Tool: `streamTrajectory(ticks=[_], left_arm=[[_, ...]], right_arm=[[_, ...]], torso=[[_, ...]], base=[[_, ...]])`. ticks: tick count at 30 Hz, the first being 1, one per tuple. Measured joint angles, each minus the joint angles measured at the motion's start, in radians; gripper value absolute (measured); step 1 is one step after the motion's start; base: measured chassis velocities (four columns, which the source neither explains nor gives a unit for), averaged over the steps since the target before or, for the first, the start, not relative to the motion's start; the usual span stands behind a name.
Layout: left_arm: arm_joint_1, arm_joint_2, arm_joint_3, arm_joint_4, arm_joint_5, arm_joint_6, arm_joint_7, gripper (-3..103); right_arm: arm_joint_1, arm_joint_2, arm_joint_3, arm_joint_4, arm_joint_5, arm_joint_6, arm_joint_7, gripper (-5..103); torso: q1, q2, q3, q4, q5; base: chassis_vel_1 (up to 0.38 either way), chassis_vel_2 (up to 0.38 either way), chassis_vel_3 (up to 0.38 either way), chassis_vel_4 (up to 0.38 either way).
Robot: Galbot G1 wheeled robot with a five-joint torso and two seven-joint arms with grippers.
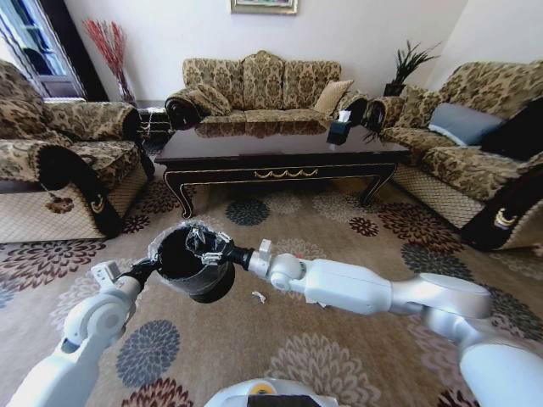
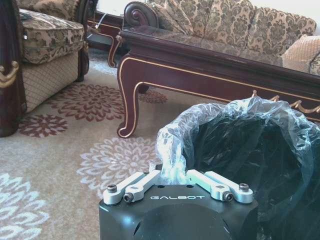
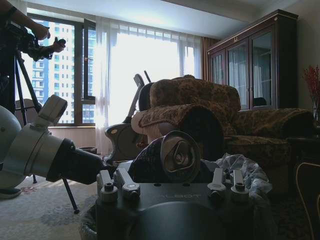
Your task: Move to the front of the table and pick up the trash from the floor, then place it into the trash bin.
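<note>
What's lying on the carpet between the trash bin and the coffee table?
Bare floor in the head view, between the trash bin and the table.

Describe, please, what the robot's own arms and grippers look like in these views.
Both arms are smooth, glossy white shells with rounded joints that narrow to black wrist sections. The left gripper has a matte black housing lettered GALBOT in white, with silver linkage bars and dark screws. The right gripper has the same black body and silver links.
</note>
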Motion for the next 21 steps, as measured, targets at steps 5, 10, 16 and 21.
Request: streamTrajectory(ticks=[5,10,16,21], left_arm=[[0.002,0.002,-0.006,0.003,-0.002,0.0,0.001,4],[0.002,0.003,-0.006,0.011,-0.002,-0.001,0.001,4],[-0.002,0.003,-0.001,0.013,-0.002,-0.001,0.002,4],[-0.003,0.003,-0.011,0.034,-0.002,-0.002,0.002,4]], right_arm=[[0.001,0.01,-0.001,-0.01,0.0,0.0,0.0,65],[0.006,-0.015,0.013,-0.008,0.001,0.0,-0.003,91],[0.007,-0.043,0.024,-0.003,-0.005,0.0,-0.022,100],[0.004,-0.073,0.09,0.001,0.01,-0.004,-0.022,100]], torso=[[0.0,0.0,0.0,0.0,0.0],[0.0,0.0,0.0,0.0,0.0],[0.0,0.0,0.0,-0.0003,0.0002],[0.0,0.0,0.0,-0.0001,0.0002]], base=[[0.0,0.0,0.0,0.0],[0.0,0.0,0.0,0.0],[0.0,0.0,0.0,0.0],[0.0,0.0,0.0,0.0]])
